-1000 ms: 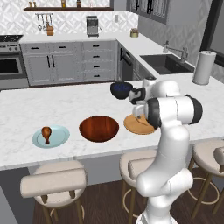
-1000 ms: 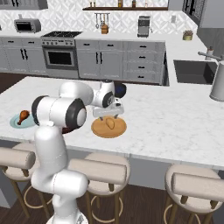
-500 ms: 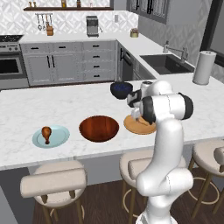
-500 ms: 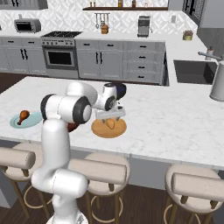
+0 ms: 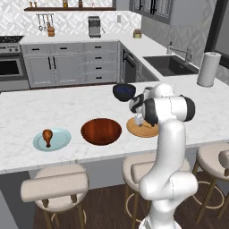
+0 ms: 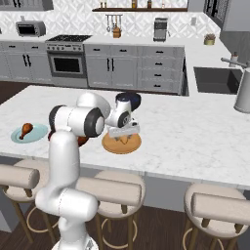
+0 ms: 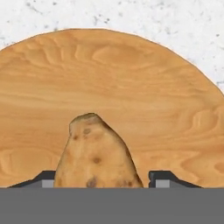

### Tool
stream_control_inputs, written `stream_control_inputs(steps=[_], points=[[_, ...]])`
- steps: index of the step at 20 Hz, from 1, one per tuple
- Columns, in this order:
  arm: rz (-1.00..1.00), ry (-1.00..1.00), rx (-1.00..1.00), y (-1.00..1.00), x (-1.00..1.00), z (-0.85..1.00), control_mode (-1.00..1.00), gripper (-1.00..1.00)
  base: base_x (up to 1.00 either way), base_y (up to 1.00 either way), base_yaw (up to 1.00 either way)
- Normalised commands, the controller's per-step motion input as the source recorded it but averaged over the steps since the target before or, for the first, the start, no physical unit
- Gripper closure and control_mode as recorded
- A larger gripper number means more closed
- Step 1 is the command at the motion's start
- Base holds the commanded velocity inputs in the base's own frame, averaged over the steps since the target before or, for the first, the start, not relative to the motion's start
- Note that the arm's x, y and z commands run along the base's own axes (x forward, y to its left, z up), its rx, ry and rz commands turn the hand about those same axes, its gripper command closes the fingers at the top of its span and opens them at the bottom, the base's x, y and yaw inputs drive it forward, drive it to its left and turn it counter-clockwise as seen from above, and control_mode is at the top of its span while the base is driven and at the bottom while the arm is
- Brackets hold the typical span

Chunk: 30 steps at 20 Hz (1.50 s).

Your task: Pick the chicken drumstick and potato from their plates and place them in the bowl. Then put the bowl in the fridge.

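**Pincer down on the potato, jaws closing in**

My pincer (image 7: 101,181) is low over the wooden plate (image 7: 131,87), fingers either side of the potato (image 7: 96,157). In the hand view the right fingertip (image 7: 162,179) sits just off the potato's flank with a small gap; the left one looks right at its edge. Can't tell if it's a firm grip yet, and the potato is on the plate.

Versus a second ago: my jaws have come in from full spread to roughly half. My hand has dropped closer to the wooden plate. Nothing else on the counter has shifted.

Other task items:
- chicken drumstick (image 5: 47,135) lying on the blue-green plate (image 5: 62,142), far left of the island.
- reddish-brown bowl (image 5: 101,131) between the two plates, nothing in it.
- dark blue bowl (image 5: 124,91) just behind my hand.
- In the right base view my pincer (image 6: 123,131) hangs over the wooden plate (image 6: 110,145).

No readable writing or brands anywhere.
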Motion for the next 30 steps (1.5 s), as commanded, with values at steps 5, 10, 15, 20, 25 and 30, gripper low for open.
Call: stream_control_inputs(steps=[5,10,15,20,25,30], points=[[0.02,-0.02,0.01,0.1,-0.76,0.24,-1.0,1.0,0.0,0.0,0.0],[0.01,-0.07,0.06,0.24,-0.98,0.78,-1.0,1.0,0.0,0.0,0.0],[0.0,0.17,0.03,0.56,-0.72,0.92,-1.0,1.0,0.0,0.0,0.0],[-0.01,0.23,0.06,0.77,-0.49,0.66,-1.0,1.0,0.0,0.0,0.0],[-0.01,0.14,0.03,1.0,-0.09,0.08,-1.0,1.0,0.0,0.0,0.0],[0.0,0.14,0.0,0.94,0.12,-0.09,-1.0,1.0,0.0,0.0,0.0]])
